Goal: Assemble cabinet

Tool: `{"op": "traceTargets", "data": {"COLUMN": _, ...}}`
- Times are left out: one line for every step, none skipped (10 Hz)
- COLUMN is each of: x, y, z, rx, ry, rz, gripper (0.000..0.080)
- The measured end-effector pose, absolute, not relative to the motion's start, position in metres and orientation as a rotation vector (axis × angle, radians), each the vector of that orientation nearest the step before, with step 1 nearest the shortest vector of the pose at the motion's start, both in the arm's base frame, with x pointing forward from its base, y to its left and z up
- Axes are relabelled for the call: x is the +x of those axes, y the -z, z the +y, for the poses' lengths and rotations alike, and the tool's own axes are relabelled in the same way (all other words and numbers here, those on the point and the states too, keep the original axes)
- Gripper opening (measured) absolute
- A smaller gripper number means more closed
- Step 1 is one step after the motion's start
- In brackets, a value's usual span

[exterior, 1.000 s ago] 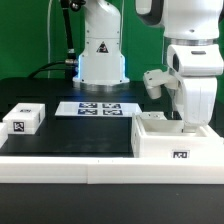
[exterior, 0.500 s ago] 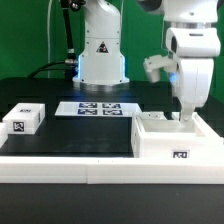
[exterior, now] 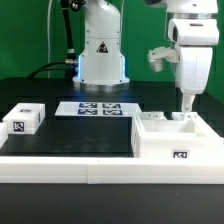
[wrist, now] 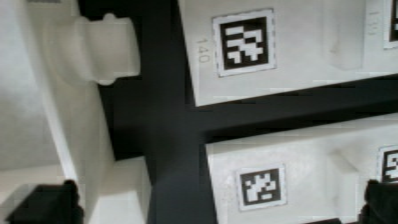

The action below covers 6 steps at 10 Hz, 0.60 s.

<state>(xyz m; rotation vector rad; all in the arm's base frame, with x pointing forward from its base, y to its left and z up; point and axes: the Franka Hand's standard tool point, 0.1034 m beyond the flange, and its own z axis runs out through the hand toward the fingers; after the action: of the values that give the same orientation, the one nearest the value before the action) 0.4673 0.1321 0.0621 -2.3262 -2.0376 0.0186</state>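
Observation:
The cabinet box [exterior: 168,139], white and open-topped with a tag on its front, stands at the exterior view's right. My gripper [exterior: 186,108] hangs just above its far right corner, apart from it. In the wrist view the gripper [wrist: 210,203] is open and empty, with its dark fingertips [wrist: 43,205] at the two lower edges. Below it lie white tagged cabinet surfaces [wrist: 249,50] split by black gaps, with a rounded white lug [wrist: 98,48] on one side. A small white tagged block [exterior: 23,120] sits at the exterior view's left.
The marker board [exterior: 98,108] lies flat at the middle back, before the arm's base [exterior: 102,58]. A long white border rail [exterior: 80,166] runs along the front of the black table.
My gripper has risen out of the cabinet box's right side and now hangs above it. The box and the small block have not moved.

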Motion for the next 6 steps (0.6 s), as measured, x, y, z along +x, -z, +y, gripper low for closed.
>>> {"op": "traceTargets", "data": {"x": 0.467, "y": -0.062, "z": 0.132, "rx": -2.327, "ry": -0.019, "rz": -2.037, "gripper": 0.0797}}
{"op": "traceTargets", "data": {"x": 0.467, "y": -0.062, "z": 0.132, "rx": -2.327, "ry": -0.019, "rz": -2.036, "gripper": 0.0797}}
{"op": "traceTargets", "data": {"x": 0.466, "y": -0.061, "z": 0.132, "rx": -2.328, "ry": -0.020, "rz": -2.034, "gripper": 0.0797}}
{"op": "traceTargets", "data": {"x": 0.458, "y": -0.059, "z": 0.139, "rx": -2.350, "ry": -0.008, "rz": -2.007, "gripper": 0.0797}}
{"op": "traceTargets", "data": {"x": 0.446, "y": -0.055, "z": 0.147, "rx": -2.341, "ry": -0.007, "rz": -2.007, "gripper": 0.0797}}
{"op": "traceTargets", "data": {"x": 0.438, "y": -0.052, "z": 0.154, "rx": -2.323, "ry": -0.011, "rz": -2.017, "gripper": 0.0797}}
